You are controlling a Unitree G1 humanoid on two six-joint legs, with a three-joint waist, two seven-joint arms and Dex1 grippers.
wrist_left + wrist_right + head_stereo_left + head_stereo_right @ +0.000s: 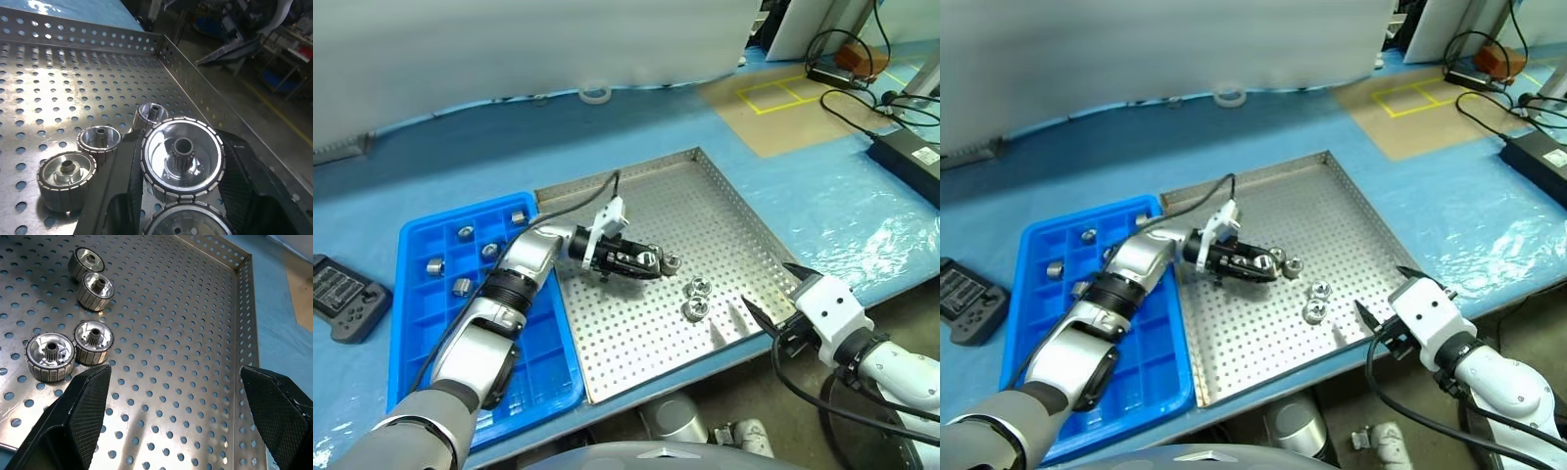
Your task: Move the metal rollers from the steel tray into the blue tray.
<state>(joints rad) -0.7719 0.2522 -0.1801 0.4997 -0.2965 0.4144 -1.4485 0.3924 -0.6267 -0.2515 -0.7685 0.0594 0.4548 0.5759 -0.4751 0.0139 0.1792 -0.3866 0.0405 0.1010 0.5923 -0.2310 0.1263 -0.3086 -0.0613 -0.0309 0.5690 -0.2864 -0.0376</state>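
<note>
Left eye view: the steel tray (pixel 646 201) lay on a blue-covered bench, its perforated floor tilted diagonally across the scene, with the blue tray (pixel 421 323) just beside it on the robot's left. The left gripper (pixel 651 262) reached out over the middle of the steel tray, pointing toward the robot's right. In the left wrist view its two black fingers (pixel 122 186) were closed narrowly on one metal roller (pixel 182 161), which sat between the pads with its toothed central bore facing the camera; a second bright rim showed just below it, and whether that was another roller or a reflection could not be told. Three more metal rollers (pixel 66 178) rested on the perforated floor just beyond the fingertips. In the head views, one roller (pixel 672 261) lay close to the left gripper's tip and two others (pixel 695 298) sat touching or nearly touching each other nearer the tray's front edge. Five rollers (pixel 465 233) already occupied separate compartments in the far part of the blue tray. The right gripper (pixel 773 294) hung at the steel tray's near right corner with its fingers spread wide and nothing between them; the right wrist view showed four rollers (pixel 50 356) on the tray floor ahead of it. A black handheld controller (pixel 342 297) lay left of the blue tray.
</note>
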